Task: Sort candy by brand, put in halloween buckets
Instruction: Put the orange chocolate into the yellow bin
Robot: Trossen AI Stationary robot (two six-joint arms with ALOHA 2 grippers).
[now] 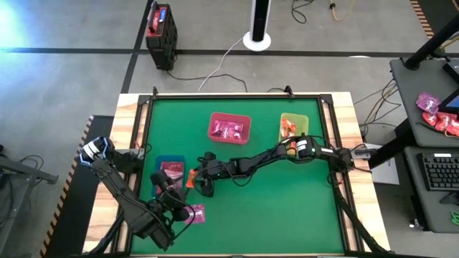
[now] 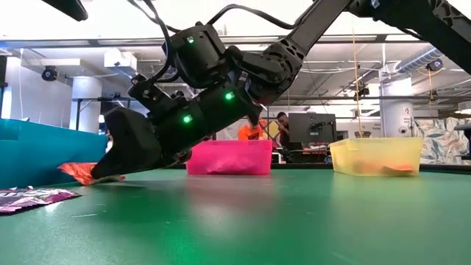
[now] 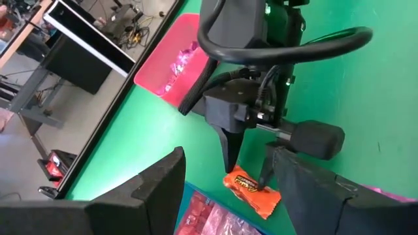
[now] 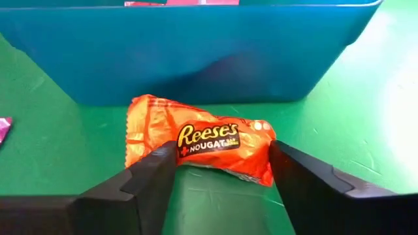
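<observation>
working down from the green table (image 1: 287,208), you have three buckets on it: the blue bucket (image 1: 171,166) near the left arm, the pink bucket (image 1: 229,127) farther back, and the yellow bucket (image 1: 293,127) to the right with orange packets already in it. your right hand (image 4: 222,173) reaches well across the table and sits low at the blue bucket's outer wall, fingers spread apart on either side of an orange reese's packet (image 4: 199,139) lying flat on the table, not yet clamped on it. your left hand (image 3: 225,189) hovers close behind, released and gripping nothing. a pink packet (image 1: 195,212) lies on the table near the left arm.

judging by the crinkled foil, the orange packet is light, soft and slippery, likely to slide or buckle rather than resist. take it across its short width at the middle, where the filling gives body, and close gently. it likely belongs in the yellow bucket.
</observation>
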